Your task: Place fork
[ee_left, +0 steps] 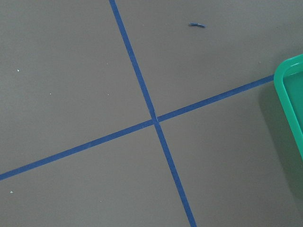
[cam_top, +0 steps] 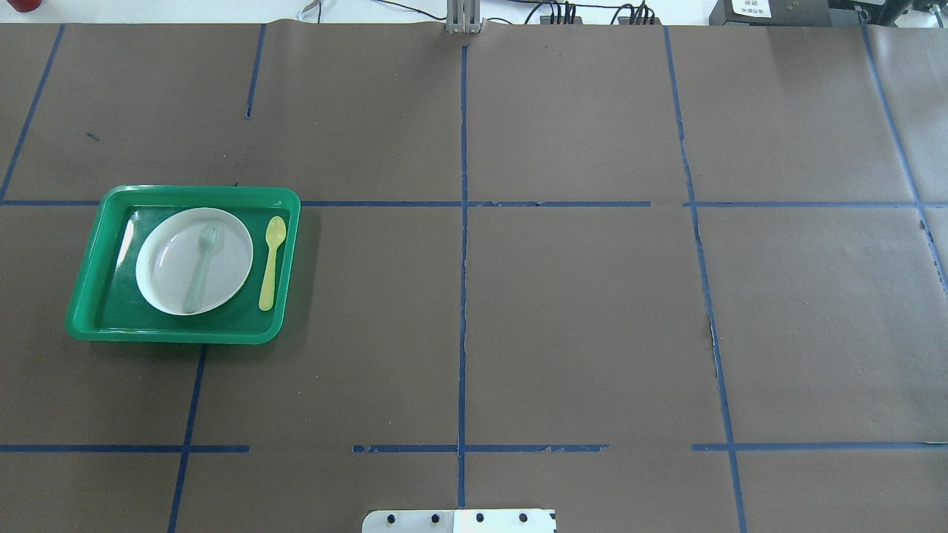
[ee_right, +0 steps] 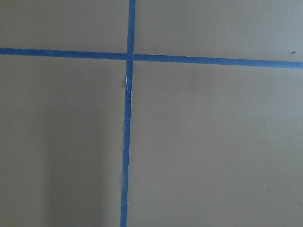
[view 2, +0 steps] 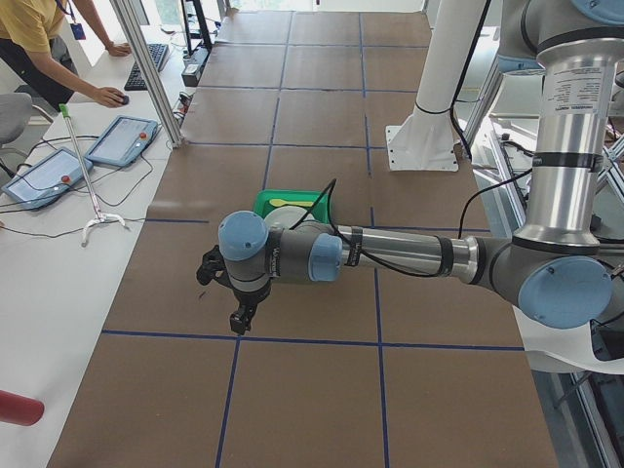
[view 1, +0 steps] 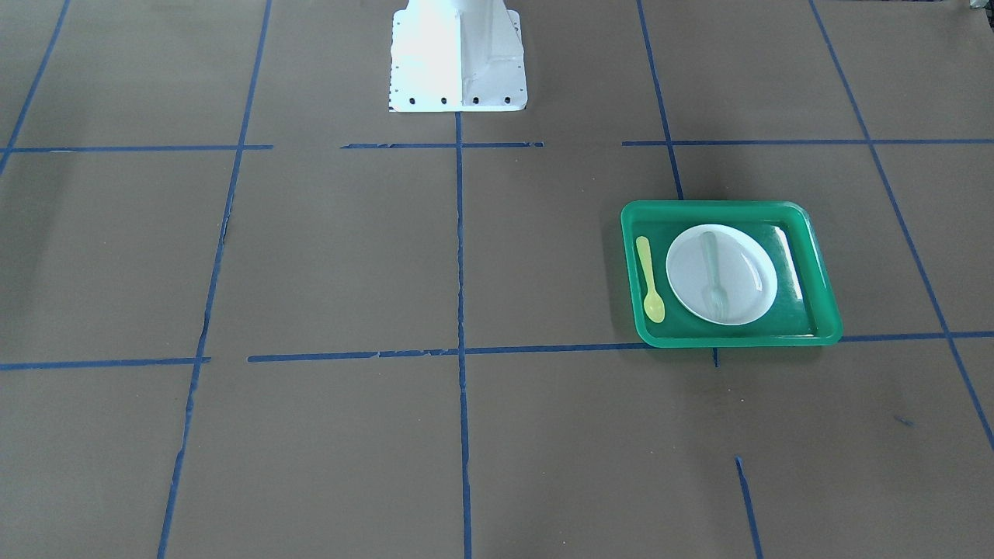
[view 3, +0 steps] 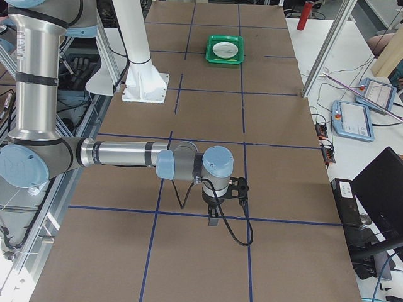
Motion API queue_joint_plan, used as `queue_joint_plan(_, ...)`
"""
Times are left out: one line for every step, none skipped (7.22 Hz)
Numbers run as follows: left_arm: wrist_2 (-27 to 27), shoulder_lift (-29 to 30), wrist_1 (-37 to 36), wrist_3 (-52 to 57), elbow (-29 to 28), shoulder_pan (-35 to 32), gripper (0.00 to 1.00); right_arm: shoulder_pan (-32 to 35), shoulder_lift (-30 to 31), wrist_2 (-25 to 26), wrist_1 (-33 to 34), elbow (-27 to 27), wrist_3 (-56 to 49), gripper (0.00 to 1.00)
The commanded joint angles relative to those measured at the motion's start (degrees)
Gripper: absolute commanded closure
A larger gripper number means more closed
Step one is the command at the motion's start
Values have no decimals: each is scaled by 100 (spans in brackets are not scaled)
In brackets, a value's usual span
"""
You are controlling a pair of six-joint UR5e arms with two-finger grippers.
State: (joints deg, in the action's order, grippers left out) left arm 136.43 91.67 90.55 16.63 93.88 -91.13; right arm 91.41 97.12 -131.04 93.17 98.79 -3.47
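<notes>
The pale translucent fork (view 1: pixel 713 272) lies on the white plate (view 1: pixel 752 272) inside the green tray (view 1: pixel 730 207), tines towards the operators' side. It also shows in the overhead view (cam_top: pixel 201 265) on the plate (cam_top: pixel 167 259) in the tray (cam_top: pixel 200 191). The left gripper (view 2: pixel 239 317) shows only in the exterior left view, hanging above the table beside the tray; I cannot tell whether it is open. The right gripper (view 3: pixel 214 217) shows only in the exterior right view, far from the tray (view 3: pixel 225 49); I cannot tell its state. Neither holds anything that I can see.
A yellow spoon (view 1: pixel 649 279) lies in the tray beside the plate, also in the overhead view (cam_top: pixel 271 259). The tray's corner (ee_left: pixel 291 94) shows at the left wrist view's right edge. The white robot base (view 1: pixel 458 54) stands at the table's robot side. Blue tape lines cross the brown table.
</notes>
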Motion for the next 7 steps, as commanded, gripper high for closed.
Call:
queue_joint_plan(33, -69, 6, 50, 156, -1, 0, 0, 0, 0, 0, 0, -4, 0)
queue_joint_plan(42, -79, 7, 7, 166, -1, 0, 0, 0, 9, 0, 0, -4, 0)
queue_joint_plan(7, -79, 24, -2, 166, -1, 0, 0, 0, 0, 0, 0, -4, 0)
queue_joint_plan(7, -61, 33, -350, 175, 42, 0, 0, 0, 0, 0, 0, -4, 0)
queue_joint_plan(42, -44, 172, -1006, 288, 452, 0, 0, 0, 0, 0, 0, -4, 0)
queue_joint_plan(16, -26, 469, -1944, 480, 961, 0, 0, 0, 0, 0, 0, -4, 0)
queue_joint_plan(-19, -17, 1221, -2884, 508, 1462, 0, 0, 0, 9, 0, 0, -4, 0)
